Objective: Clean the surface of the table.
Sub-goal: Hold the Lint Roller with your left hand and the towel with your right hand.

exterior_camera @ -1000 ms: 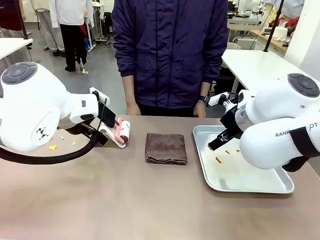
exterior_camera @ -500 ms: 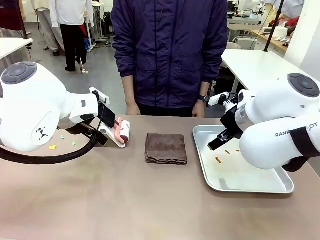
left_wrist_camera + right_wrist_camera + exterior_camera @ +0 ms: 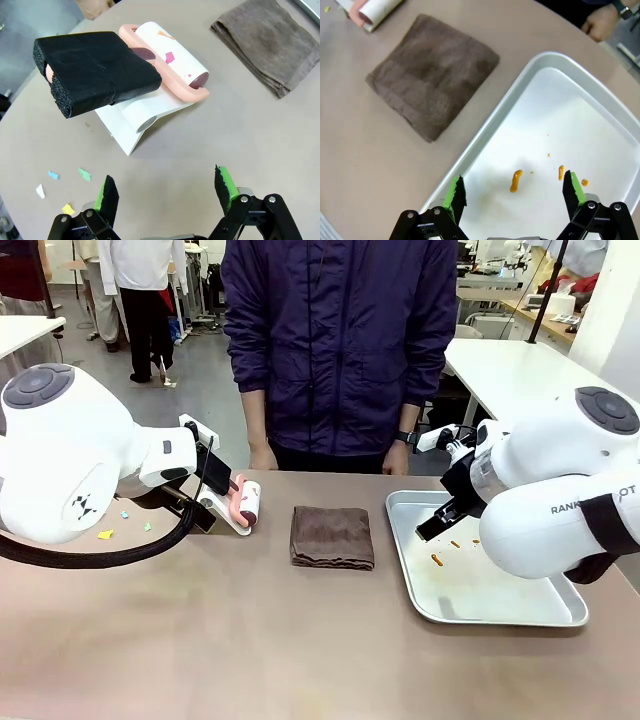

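The brownish table (image 3: pixel 250 640) carries a folded brown cloth (image 3: pixel 332 536) at its middle. To the cloth's left a lint roller (image 3: pixel 247 503) lies on a white stand (image 3: pixel 135 120); its paper roll (image 3: pixel 170 55) sits in a pink frame and black foam (image 3: pixel 95 70) wraps the handle. Coloured paper scraps (image 3: pixel 105 534) lie on the table left of it, also seen as scraps (image 3: pixel 84 174) near my left gripper (image 3: pixel 165 185). That gripper hovers open, a little short of the stand. My right gripper (image 3: pixel 514 190) hangs open above the tray.
The silver tray (image 3: pixel 500 618) at the right holds small orange smears (image 3: pixel 516 180). A person in a dark jacket stands at the far edge, one hand (image 3: pixel 265 455) and the other hand (image 3: pixel 400 458) at the table's rim. White tables stand farther off.
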Robot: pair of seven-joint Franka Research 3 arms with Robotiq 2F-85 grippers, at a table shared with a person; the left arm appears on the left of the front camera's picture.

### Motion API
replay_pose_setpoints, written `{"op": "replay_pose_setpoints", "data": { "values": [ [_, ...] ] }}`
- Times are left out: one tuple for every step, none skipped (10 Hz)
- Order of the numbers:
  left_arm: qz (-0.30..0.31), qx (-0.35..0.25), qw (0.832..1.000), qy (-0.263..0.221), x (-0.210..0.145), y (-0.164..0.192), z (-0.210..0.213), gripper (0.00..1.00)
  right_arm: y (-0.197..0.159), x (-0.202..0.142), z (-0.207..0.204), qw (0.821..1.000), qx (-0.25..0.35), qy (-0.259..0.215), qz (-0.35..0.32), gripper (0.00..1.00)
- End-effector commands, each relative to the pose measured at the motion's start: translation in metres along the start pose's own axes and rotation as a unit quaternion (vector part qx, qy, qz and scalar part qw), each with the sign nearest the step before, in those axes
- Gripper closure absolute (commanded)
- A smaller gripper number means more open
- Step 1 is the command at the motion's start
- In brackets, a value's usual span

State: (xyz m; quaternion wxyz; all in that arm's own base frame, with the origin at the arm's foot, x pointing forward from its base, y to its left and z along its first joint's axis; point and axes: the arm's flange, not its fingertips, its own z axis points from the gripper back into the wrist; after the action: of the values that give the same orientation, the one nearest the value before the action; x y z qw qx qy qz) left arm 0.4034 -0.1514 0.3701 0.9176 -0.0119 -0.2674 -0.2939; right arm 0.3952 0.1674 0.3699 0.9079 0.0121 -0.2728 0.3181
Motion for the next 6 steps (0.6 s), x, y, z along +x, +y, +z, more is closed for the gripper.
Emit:
{"op": "replay_pose_setpoints", "data": {
  "values": [
    [0.0,0.0,1.0,0.0,0.0,-0.0001,0.0001,0.0,-0.0001,0.0001,0.0002,1.0,0.0,0.0,0.0,0.0],
    [0.0,0.0,1.0,0.0,0.0,-0.0001,0.0001,0.0,-0.0001,0.0001,0.0002,1.0,0.0,0.0,0.0,0.0],
    [0.0,0.0,1.0,0.0,0.0,-0.0001,0.0001,0.0,-0.0001,0.0001,0.0002,1.0,0.0,0.0,0.0,0.0],
    [0.0,0.0,1.0,0.0,0.0,-0.0001,0.0001,0.0,-0.0001,0.0001,0.0002,1.0,0.0,0.0,0.0,0.0],
    [0.0,0.0,1.0,0.0,0.0,-0.0001,0.0001,0.0,-0.0001,0.0001,0.0002,1.0,0.0,0.0,0.0,0.0],
    [0.0,0.0,1.0,0.0,0.0,-0.0001,0.0001,0.0,-0.0001,0.0001,0.0002,1.0,0.0,0.0,0.0,0.0]
  ]
}}
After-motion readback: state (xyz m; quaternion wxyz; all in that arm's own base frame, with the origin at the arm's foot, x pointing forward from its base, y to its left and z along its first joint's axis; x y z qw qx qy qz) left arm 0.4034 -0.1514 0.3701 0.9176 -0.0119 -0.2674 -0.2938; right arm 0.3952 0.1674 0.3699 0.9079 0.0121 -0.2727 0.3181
